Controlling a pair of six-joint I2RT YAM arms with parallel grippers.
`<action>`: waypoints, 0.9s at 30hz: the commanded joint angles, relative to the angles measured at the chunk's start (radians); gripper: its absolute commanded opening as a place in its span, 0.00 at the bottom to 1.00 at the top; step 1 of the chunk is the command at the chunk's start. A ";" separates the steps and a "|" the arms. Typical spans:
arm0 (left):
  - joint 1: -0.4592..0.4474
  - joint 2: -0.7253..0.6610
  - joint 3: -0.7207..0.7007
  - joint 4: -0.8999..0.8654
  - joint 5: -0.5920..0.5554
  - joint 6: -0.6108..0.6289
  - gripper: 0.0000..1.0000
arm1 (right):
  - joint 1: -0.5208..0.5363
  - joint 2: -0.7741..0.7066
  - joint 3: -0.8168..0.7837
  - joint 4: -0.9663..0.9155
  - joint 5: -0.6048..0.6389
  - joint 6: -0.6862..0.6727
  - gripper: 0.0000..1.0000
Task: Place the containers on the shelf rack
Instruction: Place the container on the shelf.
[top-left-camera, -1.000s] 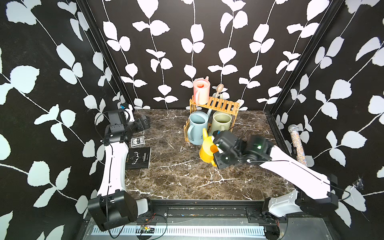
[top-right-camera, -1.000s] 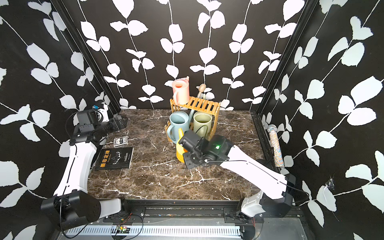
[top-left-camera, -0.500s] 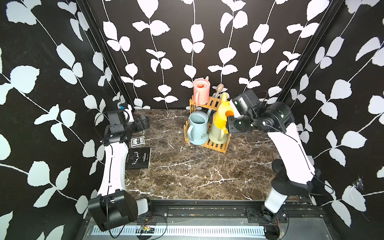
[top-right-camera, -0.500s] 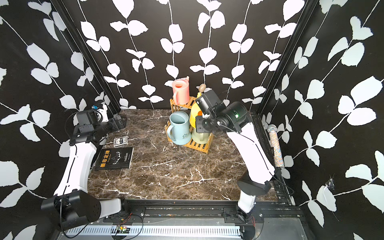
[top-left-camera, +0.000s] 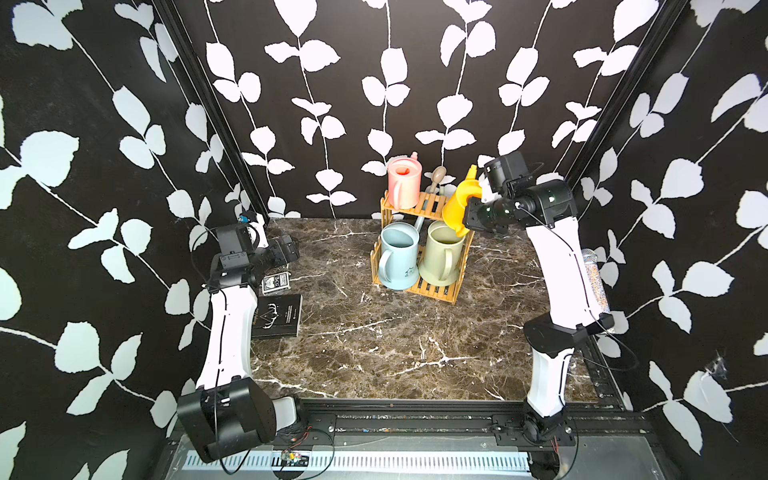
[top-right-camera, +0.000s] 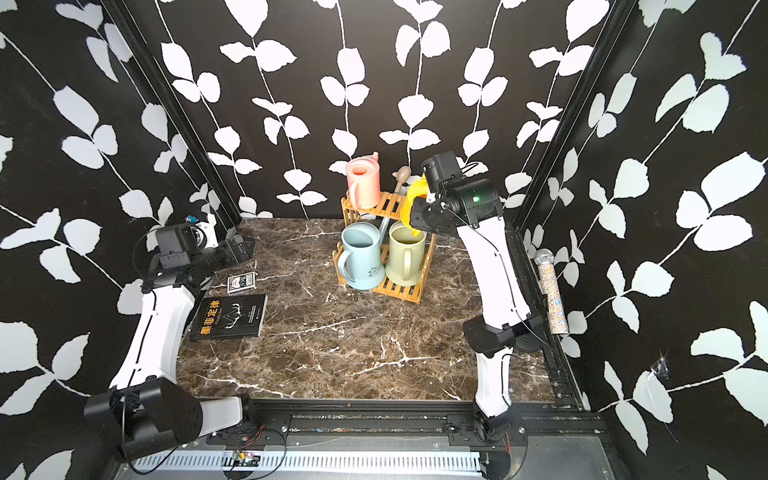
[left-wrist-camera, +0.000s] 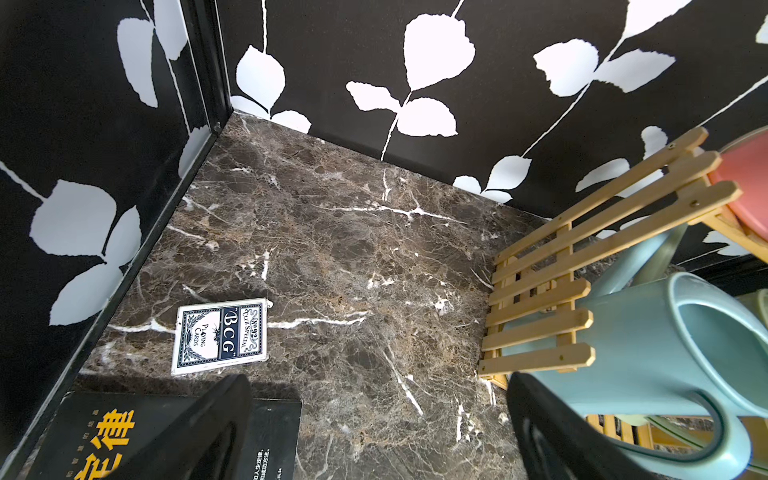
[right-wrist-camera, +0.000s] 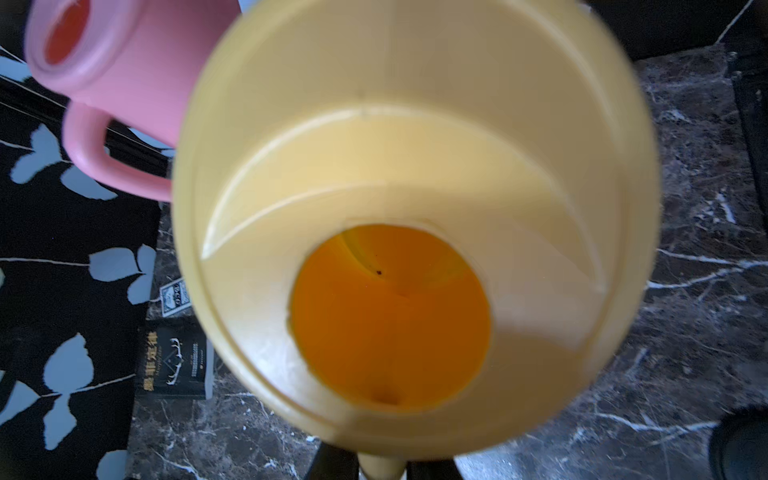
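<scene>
My right gripper (top-left-camera: 473, 214) pinches the yellow can (top-left-camera: 457, 203) by its handle, and the can is tipped with its spout up. The free spot on the rack (top-left-camera: 432, 204) is just beneath it, on the top shelf beside the pink can (top-left-camera: 404, 183). My right arm is nearer. My left gripper (top-left-camera: 291, 249) is spread wide, well apart. A second ago the can hung low, in front of the rack.

Black book (top-right-camera: 226, 318) near card deck (top-right-camera: 241, 282); microphone (top-right-camera: 550, 293) apart.
</scene>
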 joint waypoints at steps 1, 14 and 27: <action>0.007 -0.007 -0.017 0.030 0.017 0.001 0.98 | -0.004 0.014 0.027 0.162 -0.068 0.028 0.00; 0.011 -0.007 -0.030 0.039 0.018 -0.003 0.98 | -0.030 0.061 0.031 0.188 -0.013 0.003 0.16; 0.013 -0.004 -0.039 0.047 0.023 -0.012 0.98 | -0.033 0.086 0.020 0.182 -0.003 -0.029 0.26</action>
